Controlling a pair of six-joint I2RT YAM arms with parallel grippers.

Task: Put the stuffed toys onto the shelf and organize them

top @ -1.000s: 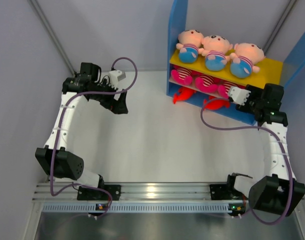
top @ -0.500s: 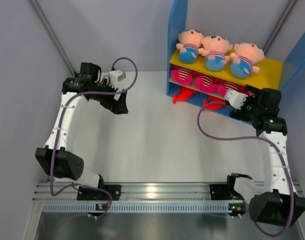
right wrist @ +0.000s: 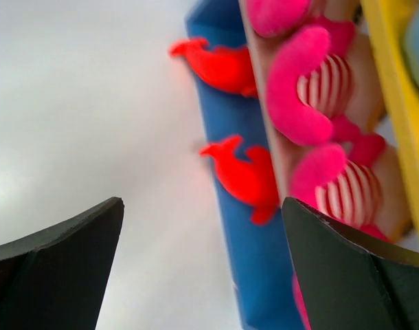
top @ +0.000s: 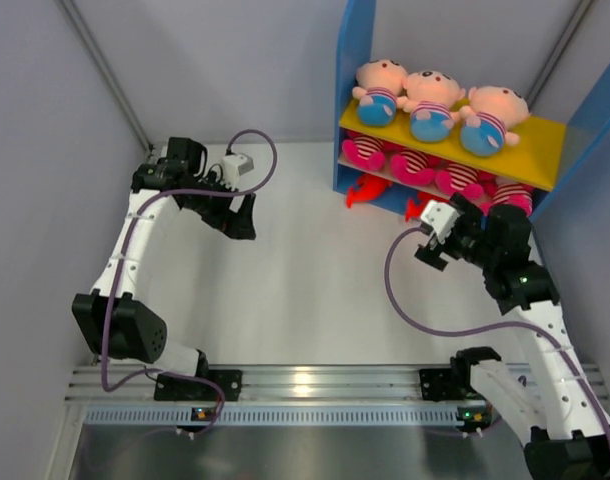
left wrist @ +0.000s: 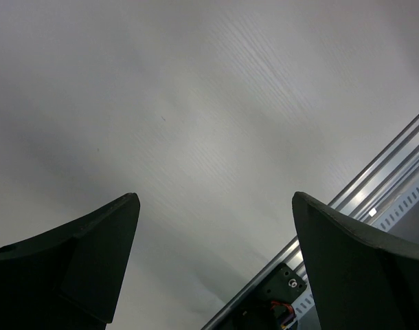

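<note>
The shelf [top: 351, 90] stands at the back right with blue side panels and a yellow top board. Three peach dolls [top: 431, 103] sit on the top board. Pink striped dolls [top: 415, 165] lie on the middle board. Red fish toys [top: 366, 189] lie on the blue base. My right gripper [top: 432, 249] is open and empty, just in front of the shelf base. Its wrist view shows the red fish [right wrist: 242, 175], striped dolls [right wrist: 312, 89] and blue base [right wrist: 254, 254]. My left gripper [top: 238, 222] is open and empty over the bare table at the left.
Grey walls close in the white table [top: 305, 290] on the left, back and right. A metal rail [top: 305, 385] runs along the near edge and shows in the left wrist view [left wrist: 374, 179]. Purple cables loop from both arms.
My right arm has pulled back from the shelf toward the near left, its gripper now off the shelf base. My left gripper has shifted slightly.
</note>
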